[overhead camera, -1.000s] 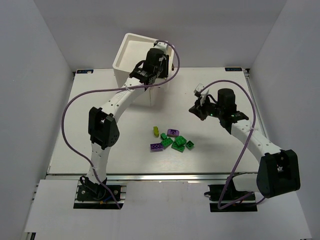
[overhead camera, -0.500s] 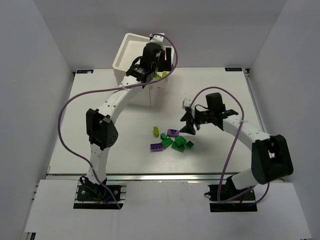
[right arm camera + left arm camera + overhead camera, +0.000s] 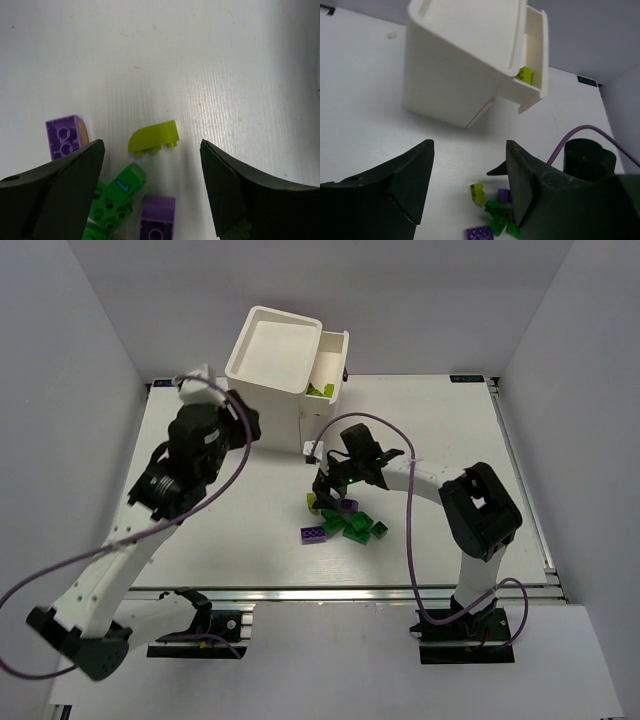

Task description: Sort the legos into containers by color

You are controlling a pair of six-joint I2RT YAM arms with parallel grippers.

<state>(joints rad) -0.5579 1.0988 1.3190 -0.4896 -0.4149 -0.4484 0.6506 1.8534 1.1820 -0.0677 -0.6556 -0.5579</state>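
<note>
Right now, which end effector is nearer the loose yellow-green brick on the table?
Right. The right end effector hangs open directly above the yellow-green brick; the left end effector sits far off to its left, empty.

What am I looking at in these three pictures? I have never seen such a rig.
Two robot arms are bolted at the near edge of the table. The top picture looks down on the left arm and right arm. The other two come from cameras on each wrist. A white drawer cabinet stands at the back, its top drawer pulled out with yellow-green bricks inside. Loose purple, green and yellow-green Lego bricks lie mid-table. The right tool hangs open over one yellow-green brick; the left tool is open, holding nothing.
</note>
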